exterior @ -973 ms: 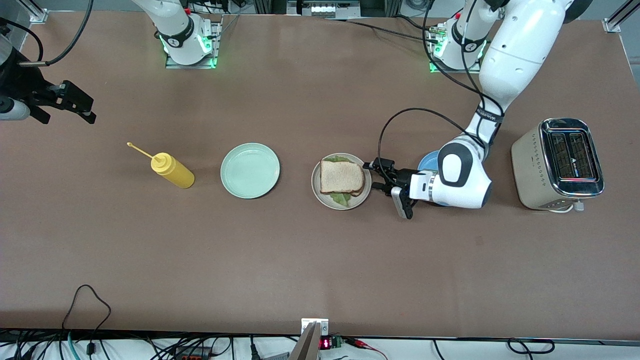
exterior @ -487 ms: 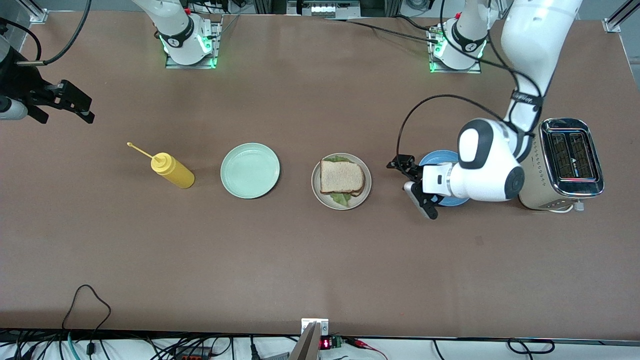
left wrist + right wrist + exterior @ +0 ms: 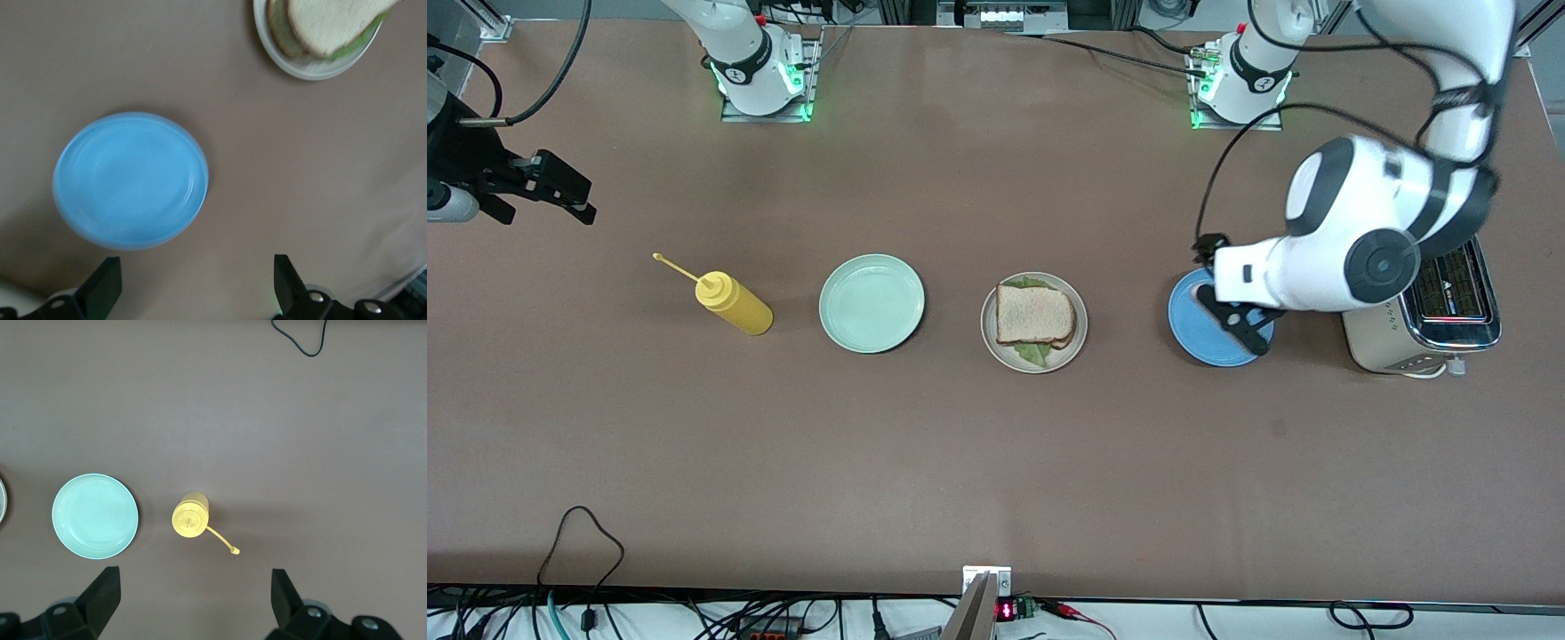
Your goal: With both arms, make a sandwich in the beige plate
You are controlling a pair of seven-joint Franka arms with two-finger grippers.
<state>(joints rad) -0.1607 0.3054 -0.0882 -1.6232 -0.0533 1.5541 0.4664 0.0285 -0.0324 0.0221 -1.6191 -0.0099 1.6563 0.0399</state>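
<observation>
Sandwich [image 3: 1035, 318] sits assembled on the beige plate [image 3: 1078, 343]: top bread slice roughly square, lower slice peeking out at the edge toward the left arm's end of the table, lettuce showing on both the edge nearer the front camera and the edge farther from it. Plate is mid-table, between the mint-green plate [image 3: 871, 303] and the blue plate [image 3: 1214, 331]. Left gripper [image 3: 1230, 311] hangs over the blue plate, fingers spread wide and empty; the left wrist view shows both fingertips [image 3: 101, 288] apart with only the blue plate [image 3: 130, 180] and bare table between them, and the beige plate [image 3: 313, 65] at the frame corner. So the sandwich lies off the left gripper toward the right arm's end of the table, one plate position over, nothing between them. Right gripper [image 3: 559, 188] hangs over the table edge at the right arm's end, also spread open and holding nothing; its wrist view looks down on the yellow squeeze bottle [image 3: 191, 515] and the mint-green plate [image 3: 95, 515], with only a sliver of the beige plate's rim. It waits, well apart from the sandwich, with bottle and mint-green plate in between. Judgement: stack looks complete, task at or near done. If any nudge or squaring of the top slice is needed, the left arm is clearly the nearer one. Toaster [image 3: 1423, 313] is beside the blue plate, under the left arm's elbow.
</observation>
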